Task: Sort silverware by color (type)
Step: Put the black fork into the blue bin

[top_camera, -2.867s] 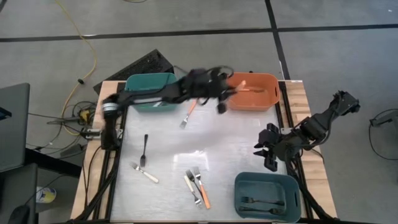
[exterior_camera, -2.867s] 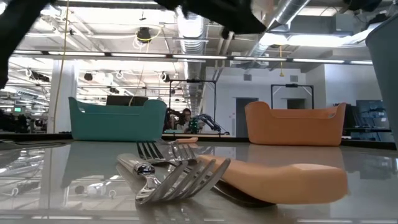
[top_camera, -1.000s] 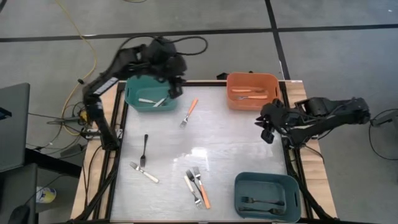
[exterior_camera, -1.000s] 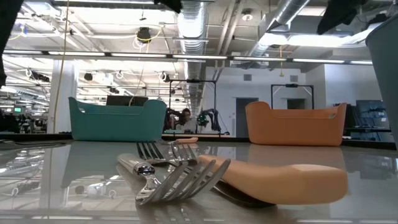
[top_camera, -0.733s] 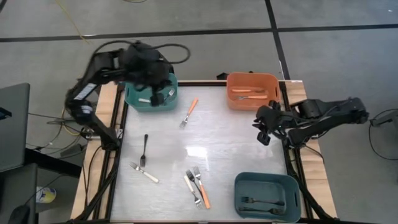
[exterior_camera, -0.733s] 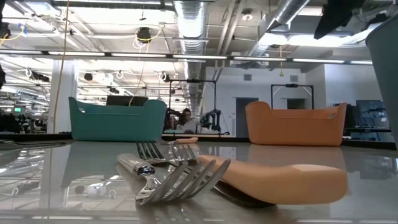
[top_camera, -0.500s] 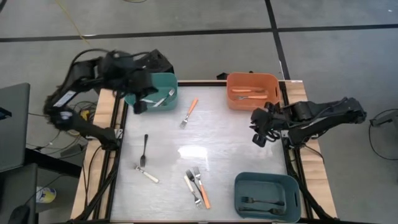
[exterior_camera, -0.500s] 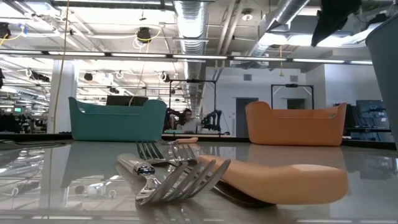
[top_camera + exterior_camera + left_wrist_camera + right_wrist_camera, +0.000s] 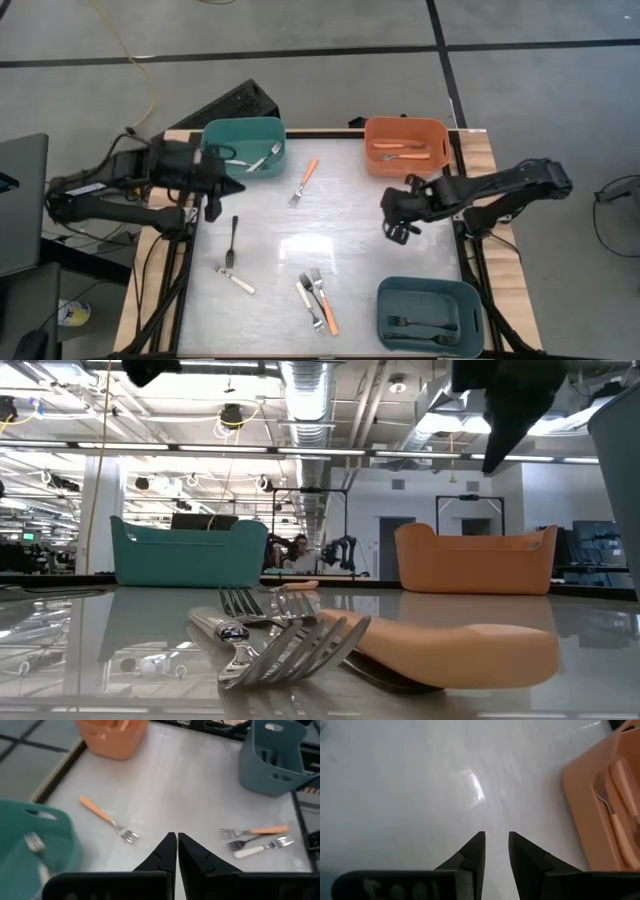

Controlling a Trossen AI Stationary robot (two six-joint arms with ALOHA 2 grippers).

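Your right hand [image 9: 392, 218], fingers slightly parted and empty, hovers mid-bench, so you're between picks: next reach for the forks lying together at the front middle of the bench, while the left hand [image 9: 222, 187] waits closed

Teal bin [image 9: 35, 840] blurred and cut off at your left wrist frame's edge, fork inside it [image 9: 35, 842] smeared, orange bin [image 9: 605, 805] cropped in your right wrist view, forks in the slate-blue bin [image 9: 420, 325] too small for you to tell handle colour.
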